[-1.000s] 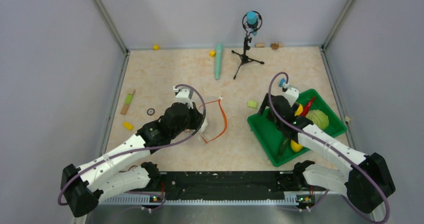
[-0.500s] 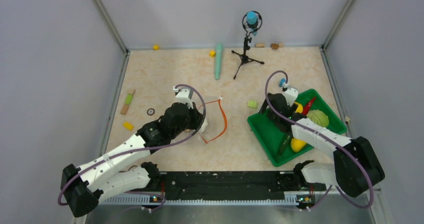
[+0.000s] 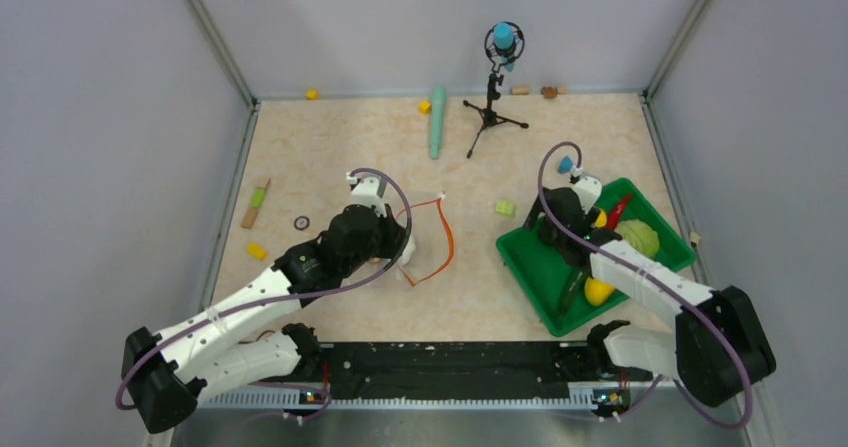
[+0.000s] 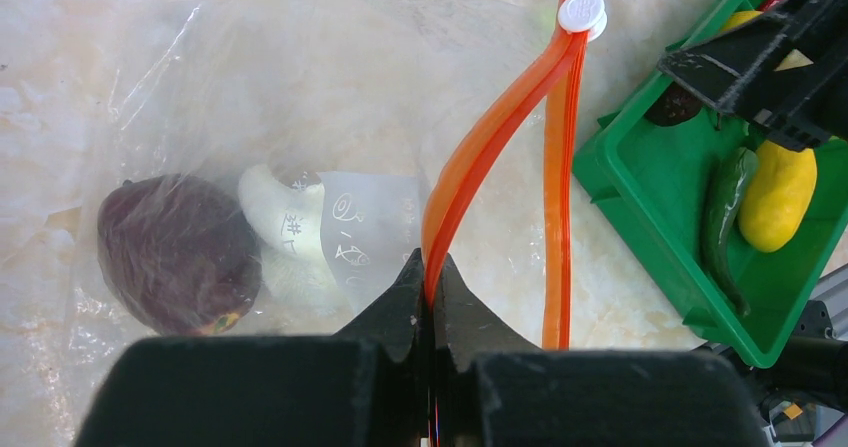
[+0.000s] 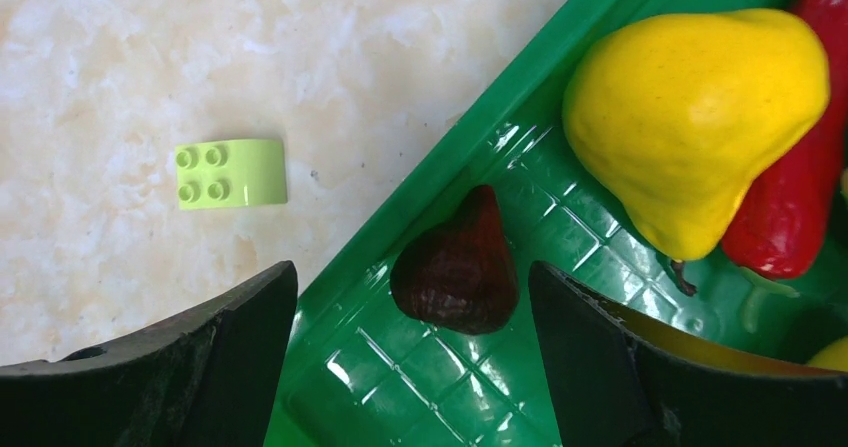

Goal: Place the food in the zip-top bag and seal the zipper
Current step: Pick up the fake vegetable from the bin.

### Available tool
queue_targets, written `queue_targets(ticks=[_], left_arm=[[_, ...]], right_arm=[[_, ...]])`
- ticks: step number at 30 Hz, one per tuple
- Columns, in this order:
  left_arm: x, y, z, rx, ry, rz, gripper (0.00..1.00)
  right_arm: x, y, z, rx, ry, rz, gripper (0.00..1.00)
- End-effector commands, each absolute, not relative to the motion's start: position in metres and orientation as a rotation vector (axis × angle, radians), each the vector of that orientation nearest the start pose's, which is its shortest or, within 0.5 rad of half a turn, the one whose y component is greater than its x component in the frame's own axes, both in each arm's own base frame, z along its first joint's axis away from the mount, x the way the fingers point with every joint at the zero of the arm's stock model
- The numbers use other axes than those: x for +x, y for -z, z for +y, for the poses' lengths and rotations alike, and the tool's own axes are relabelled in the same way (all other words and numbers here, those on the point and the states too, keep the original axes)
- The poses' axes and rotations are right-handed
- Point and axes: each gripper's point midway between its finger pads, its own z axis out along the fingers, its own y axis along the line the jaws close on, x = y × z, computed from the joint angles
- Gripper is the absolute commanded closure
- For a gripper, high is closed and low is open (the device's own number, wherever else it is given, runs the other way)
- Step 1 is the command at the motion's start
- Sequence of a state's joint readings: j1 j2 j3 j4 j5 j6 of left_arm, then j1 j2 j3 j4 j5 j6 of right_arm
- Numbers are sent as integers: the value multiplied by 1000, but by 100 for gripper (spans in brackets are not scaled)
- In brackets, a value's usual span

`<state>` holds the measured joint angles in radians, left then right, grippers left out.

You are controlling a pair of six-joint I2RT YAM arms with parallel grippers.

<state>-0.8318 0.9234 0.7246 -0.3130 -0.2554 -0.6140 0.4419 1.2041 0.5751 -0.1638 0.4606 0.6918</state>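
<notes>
The clear zip-top bag (image 4: 300, 87) lies on the table with a dark purple round piece (image 4: 175, 252) and a white garlic bulb (image 4: 285, 232) inside. My left gripper (image 4: 432, 267) is shut on the orange zipper (image 4: 500, 117) and holds one lip of the mouth up; the white slider (image 4: 582, 12) sits at the far end. My right gripper (image 5: 412, 267) hangs open over the green tray (image 5: 420, 367), its fingers on either side of a dark red piece (image 5: 455, 277). Next to that lie a yellow fruit (image 5: 690, 117) and a red chili (image 5: 800, 197). The green leafy ball (image 3: 636, 235) lies further right in the tray.
A lime block (image 3: 505, 207) lies just outside the tray's left corner. A teal stick (image 3: 437, 117) and a small tripod (image 3: 492, 97) stand at the back. Small blocks (image 3: 257, 202) and a ring (image 3: 301, 223) lie at the left. A green chili (image 3: 572, 287) and a yellow piece (image 3: 598, 290) fill the tray's near end.
My right gripper has shifted slightly within the tray's left corner and its jaws have narrowed a little. The left arm and the bag have not moved.
</notes>
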Motion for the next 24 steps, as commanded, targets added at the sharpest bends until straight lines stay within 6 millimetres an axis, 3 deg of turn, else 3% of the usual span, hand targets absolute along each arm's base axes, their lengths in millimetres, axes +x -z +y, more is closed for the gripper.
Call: queue_targets(ticks=[1,6,13,24], left_arm=[[235,-192,-221,61,636,2071,100],[235,-190,-222,62,632,2076,100],[235,-190,-223,64,634,2081,100],[235,-191,-221,61,630,2076,100]], right_arm=[[290,-96,74,457,-64,2166,16],[274,-104,71,442,-103,2155,15],[258,-82,65,467,-92,2198,17],[287,-52,76,389,-32,2271,21]])
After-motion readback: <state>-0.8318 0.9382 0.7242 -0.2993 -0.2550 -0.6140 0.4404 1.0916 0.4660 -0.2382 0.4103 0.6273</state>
